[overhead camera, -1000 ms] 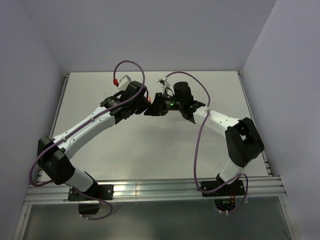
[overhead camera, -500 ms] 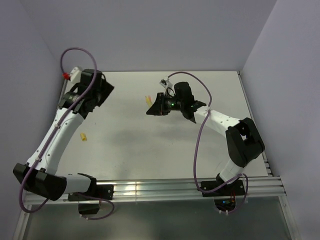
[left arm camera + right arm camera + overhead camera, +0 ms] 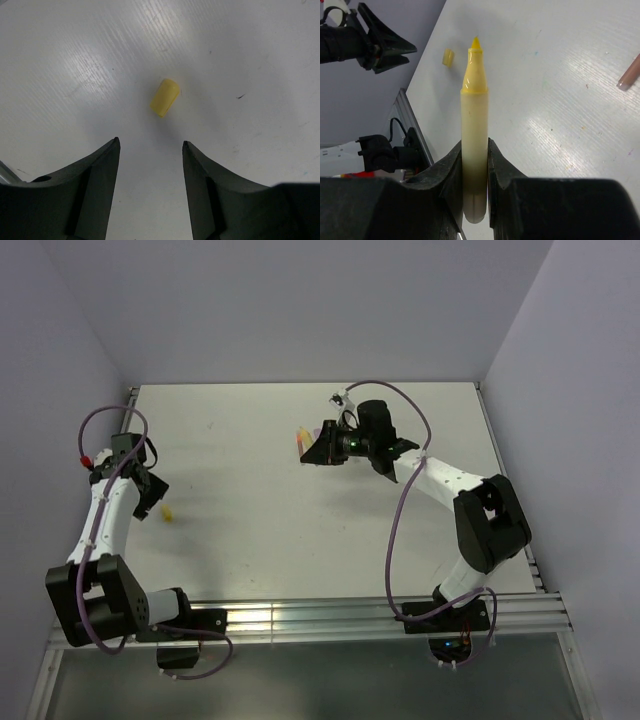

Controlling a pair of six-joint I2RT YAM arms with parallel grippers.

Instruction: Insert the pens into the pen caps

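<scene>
Pale lilac walls close round a white table [image 3: 300, 530], with both arm bases at its 6 o'clock edge. Nearest, at about 9 o'clock on the table, the left gripper [image 3: 150, 145] hangs over the surface with its jaws spread and nothing between them. A short yellow cap [image 3: 165, 97] lies on its side just ahead of the fingers, touching neither, toward 12 o'clock in the left wrist view. Farther off, past the middle toward 12 o'clock, the right gripper [image 3: 474, 144] is clamped on the barrel of a yellow pen [image 3: 474, 105], whose bare tip points toward 12 o'clock in the right wrist view. Beyond it, one end of a pink pen [image 3: 630, 72] lies on the table, at 2 o'clock in the right wrist view.
</scene>
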